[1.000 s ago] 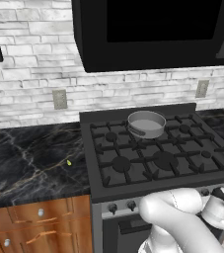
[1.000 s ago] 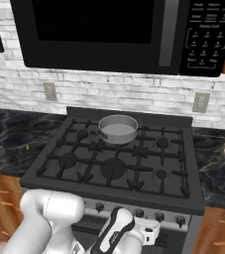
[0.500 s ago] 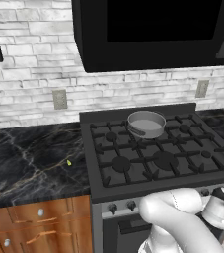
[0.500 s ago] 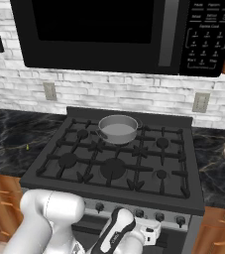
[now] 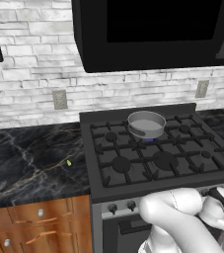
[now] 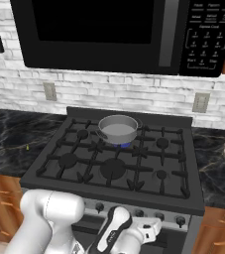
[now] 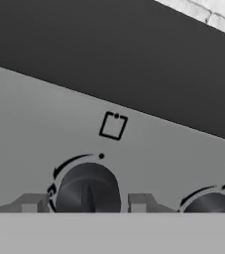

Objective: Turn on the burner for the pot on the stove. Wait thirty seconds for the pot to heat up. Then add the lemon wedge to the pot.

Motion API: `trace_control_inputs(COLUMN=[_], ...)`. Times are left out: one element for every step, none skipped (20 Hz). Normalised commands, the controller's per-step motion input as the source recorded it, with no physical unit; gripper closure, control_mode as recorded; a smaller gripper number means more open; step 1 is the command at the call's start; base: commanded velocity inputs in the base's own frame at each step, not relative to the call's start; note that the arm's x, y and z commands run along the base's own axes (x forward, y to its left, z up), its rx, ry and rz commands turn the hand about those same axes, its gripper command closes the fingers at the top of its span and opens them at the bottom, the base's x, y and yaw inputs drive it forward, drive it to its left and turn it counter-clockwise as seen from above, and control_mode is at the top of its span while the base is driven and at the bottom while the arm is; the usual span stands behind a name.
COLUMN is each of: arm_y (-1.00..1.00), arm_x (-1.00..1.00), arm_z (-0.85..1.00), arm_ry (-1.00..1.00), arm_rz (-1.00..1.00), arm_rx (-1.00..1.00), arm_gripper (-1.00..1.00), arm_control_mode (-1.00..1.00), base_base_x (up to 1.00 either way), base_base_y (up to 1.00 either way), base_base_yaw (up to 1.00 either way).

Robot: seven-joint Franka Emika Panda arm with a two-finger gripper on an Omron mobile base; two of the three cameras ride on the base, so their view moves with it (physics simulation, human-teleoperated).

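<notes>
The black stove (image 5: 153, 163) carries the grey pot (image 5: 146, 123) on a back grate. The dark bench (image 5: 29, 163) beside it holds a tiny yellow bit, maybe the lemon wedge (image 5: 69, 162).

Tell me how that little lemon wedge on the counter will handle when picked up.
The lemon wedge looks tiny beside the pot, so it is probably very light. Its wedge shape suggests it won't roll, though it may skid on the glossy black counter. Being that small, it could easily slip from a grip.
</notes>
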Motion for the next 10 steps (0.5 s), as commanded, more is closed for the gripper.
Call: trace_control_inputs(arm_y=[0.00,0.00,0.00,0.00,0.00,0.00,0.00,0.00,0.00,0.00], arm_x=[0.00,0.00,0.00,0.00,0.00,0.00,0.00,0.00,0.00,0.00], arm_z=[-0.13,-0.12,-0.09,-0.06,-0.09,-0.14,-0.14,-0.11,-0.10,-0.10], arm_ry=[0.01,0.02,0.03,0.01,0.04,0.03,0.02,0.02,0.01,0.00], arm_rz=[0.03,0.03,0.04,0.04,0.03,0.03,0.03,0.02,0.02,0.02], arm_rx=[-0.33,-0.32,-0.28,-0.26,-0.23,-0.24,-0.24,-0.24,-0.22,-0.21], arm_gripper=[1.00,1.00,1.00,1.00,1.00,1.00,1.00,1.00,1.00,1.00], arm_control_mode=[-1.00,-1.00,-1.00,-1.00,-1.00,-1.00,-1.00,-1.00,-1.00,-1.00], base_base_x=[0.00,0.00,0.00,0.00,0.00,0.00,0.00,0.00,0.00,0.00], base_base_y=[0.00,0.00,0.00,0.00,0.00,0.00,0.00,0.00,0.00,0.00], base_base_yaw=[0.00,0.00,0.00,0.00,0.00,0.00,0.00,0.00,0.00,0.00])
